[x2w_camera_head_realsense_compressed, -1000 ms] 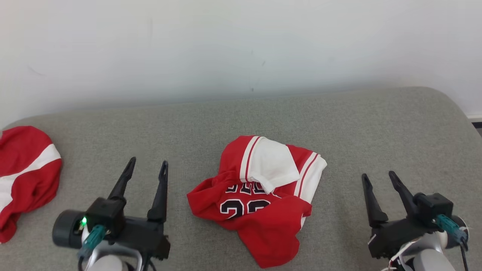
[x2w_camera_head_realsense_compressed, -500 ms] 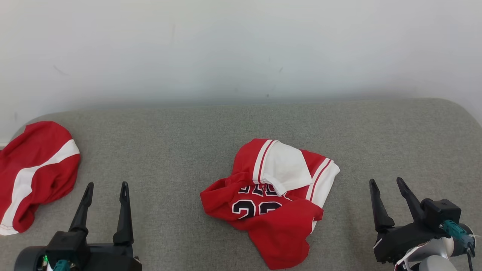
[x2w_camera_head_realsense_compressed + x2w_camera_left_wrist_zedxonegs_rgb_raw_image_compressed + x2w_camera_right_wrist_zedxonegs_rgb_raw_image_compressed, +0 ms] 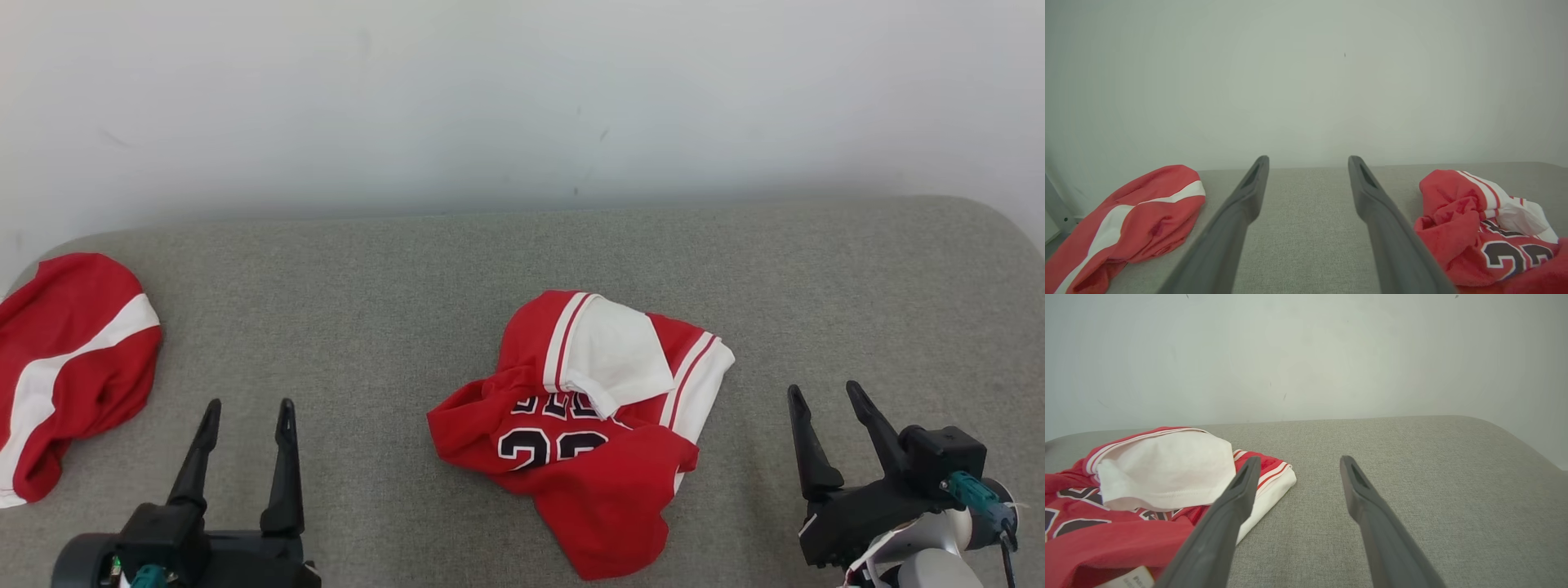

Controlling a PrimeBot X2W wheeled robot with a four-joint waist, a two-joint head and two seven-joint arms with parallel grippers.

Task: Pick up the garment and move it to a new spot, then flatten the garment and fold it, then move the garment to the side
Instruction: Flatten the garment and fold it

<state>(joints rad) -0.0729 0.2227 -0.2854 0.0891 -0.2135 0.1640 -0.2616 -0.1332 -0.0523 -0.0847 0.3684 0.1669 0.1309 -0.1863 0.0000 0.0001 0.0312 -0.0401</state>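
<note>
A crumpled red and white jersey with black numbers, the garment (image 3: pixel 584 425), lies in a heap near the middle of the grey padded surface (image 3: pixel 408 278). In the left wrist view the garment (image 3: pixel 1478 228) sits at the lower right; in the right wrist view the garment (image 3: pixel 1147 486) fills the lower left. My left gripper (image 3: pixel 249 408) stands open at the lower left, well clear of the heap, nothing between its fingers. My right gripper (image 3: pixel 824 392) stands open at the lower right, a short way right of the garment's white-striped edge, also empty.
A second red cloth with a white stripe (image 3: pixel 65 367) lies bunched at the surface's far left edge, also in the left wrist view (image 3: pixel 1131 216). A pale wall (image 3: pixel 522 98) rises behind. The surface rounds off at the right (image 3: pixel 1515 445).
My left gripper has drawn back toward the near edge and to the left, away from the garment. The camera has shifted a little. The garment and right gripper keep their places.
</note>
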